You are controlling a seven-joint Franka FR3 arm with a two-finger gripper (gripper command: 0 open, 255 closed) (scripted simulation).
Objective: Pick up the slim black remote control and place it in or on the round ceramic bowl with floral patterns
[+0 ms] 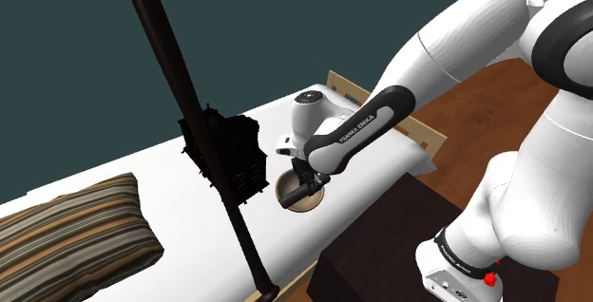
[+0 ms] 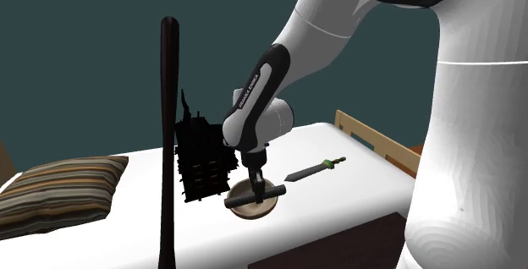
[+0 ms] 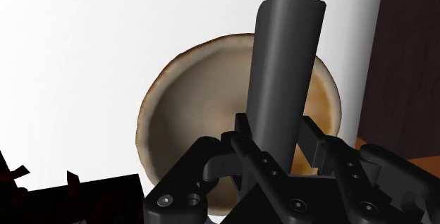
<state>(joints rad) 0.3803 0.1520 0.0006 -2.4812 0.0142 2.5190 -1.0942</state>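
The gripper (image 3: 276, 134) is clamping the remote (image 3: 285, 67) between its jaws, with the long body sticking out ahead of them, directly over the bowl (image 3: 176, 110) just below. The bed's (image 3: 84, 46) edge is running close beside the bowl. The arm (image 1: 356, 127) is showing "FRANKA EMIKA".
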